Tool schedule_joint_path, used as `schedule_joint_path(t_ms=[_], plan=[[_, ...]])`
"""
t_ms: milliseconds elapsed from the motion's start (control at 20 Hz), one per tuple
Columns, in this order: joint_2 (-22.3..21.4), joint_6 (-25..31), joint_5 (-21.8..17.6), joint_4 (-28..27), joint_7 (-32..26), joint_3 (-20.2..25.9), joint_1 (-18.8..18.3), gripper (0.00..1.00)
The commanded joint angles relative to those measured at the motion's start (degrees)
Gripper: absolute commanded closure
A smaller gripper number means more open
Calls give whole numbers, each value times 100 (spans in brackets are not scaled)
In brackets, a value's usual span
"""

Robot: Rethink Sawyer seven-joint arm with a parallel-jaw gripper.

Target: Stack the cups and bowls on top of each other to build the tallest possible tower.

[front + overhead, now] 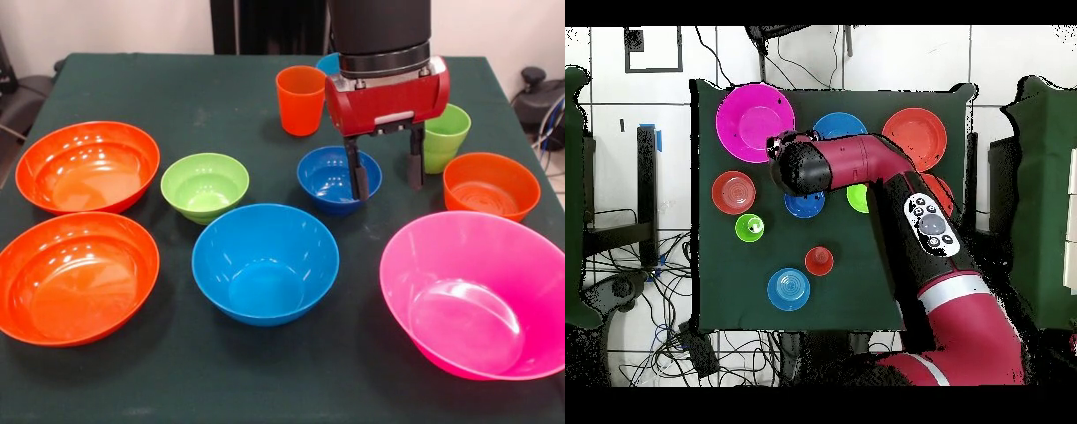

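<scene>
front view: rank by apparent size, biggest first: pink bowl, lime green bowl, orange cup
1. pink bowl, though it sits nearest the camera, which inflates it
2. lime green bowl
3. orange cup, farthest back, so likely understated

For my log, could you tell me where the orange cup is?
In the front view the orange cup stands upright at the table's far side, left of the gripper.
</scene>
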Motion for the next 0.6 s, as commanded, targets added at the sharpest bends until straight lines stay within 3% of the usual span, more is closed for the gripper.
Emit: schedule_joint_path(t_ms=[50, 400, 600], plan=[[150, -227, -192, 216, 409, -301, 156, 0], [129, -205, -110, 250, 438, -256, 120, 0], [-36, 235, 30, 275, 168, -101, -3, 0]])
